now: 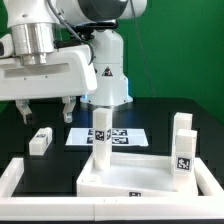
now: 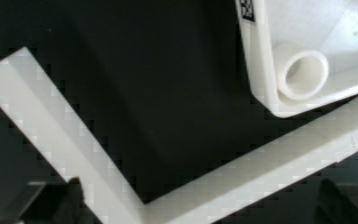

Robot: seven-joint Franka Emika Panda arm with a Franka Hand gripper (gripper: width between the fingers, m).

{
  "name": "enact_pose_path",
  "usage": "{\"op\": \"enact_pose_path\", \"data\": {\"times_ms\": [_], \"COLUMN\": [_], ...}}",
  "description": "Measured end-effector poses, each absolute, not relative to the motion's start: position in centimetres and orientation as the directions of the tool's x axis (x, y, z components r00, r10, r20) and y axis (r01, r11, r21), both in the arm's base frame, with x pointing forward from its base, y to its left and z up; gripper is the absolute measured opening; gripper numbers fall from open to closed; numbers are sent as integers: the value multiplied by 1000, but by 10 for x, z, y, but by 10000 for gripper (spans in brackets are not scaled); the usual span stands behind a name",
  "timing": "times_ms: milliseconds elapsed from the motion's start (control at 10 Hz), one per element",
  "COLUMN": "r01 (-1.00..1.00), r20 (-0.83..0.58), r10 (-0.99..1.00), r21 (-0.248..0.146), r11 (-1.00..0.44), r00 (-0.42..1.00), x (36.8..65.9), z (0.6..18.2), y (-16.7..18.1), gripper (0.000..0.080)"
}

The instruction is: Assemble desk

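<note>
Gripper (image 1: 46, 112) hanging over the black mat (image 1: 60, 162) at the exterior view's left, fingers (image 1: 68, 108) spread wide apart, nothing between them, nothing touched. Just below, between the two fingers as seen from this side, a loose leg (image 1: 40, 141) lying on the mat, well apart from the rest of the desk. Top panel (image 1: 140, 180) flat on the mat toward the exterior view's right, inside the white rail (image 1: 18, 182) framing the mat. An upright leg (image 1: 100, 140) standing at the panel's far corner toward the exterior view's left, tags down its front. At the exterior view's right, a near leg (image 1: 183, 155) upright at the panel's edge and a far leg (image 1: 182, 125) just behind it; whether seated in the panel or only standing beside it, impossible to tell. Marker board (image 1: 128, 136) flat on the mat behind the upright leg, partly hidden by it. In the wrist view, a rounded corner of the top panel with an empty round socket (image 2: 306, 75), a tag (image 2: 247, 9) at the panel's edge, a band of black mat between panel and rail, the rail running diagonally across, dark blurred fingertips at the picture's margin.
</note>
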State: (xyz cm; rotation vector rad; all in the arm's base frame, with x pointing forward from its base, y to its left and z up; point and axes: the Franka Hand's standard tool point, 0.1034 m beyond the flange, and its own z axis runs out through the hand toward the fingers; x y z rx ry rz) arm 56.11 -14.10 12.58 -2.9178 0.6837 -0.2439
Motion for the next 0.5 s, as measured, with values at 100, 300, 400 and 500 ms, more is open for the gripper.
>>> {"op": "enact_pose_path", "data": {"times_ms": [100, 300, 400, 500], "r01": [-418, -419, -400, -343], "r20": [128, 115, 117, 17], "r10": [-440, -438, -415, -347], "r21": [-166, -162, -128, -114], "r11": [-893, -894, -907, -932], "r00": [889, 891, 902, 938], "x": [561, 559, 552, 536], "z": [126, 120, 100, 80], "y": [-141, -142, -144, -146], "gripper": [649, 649, 649, 649]}}
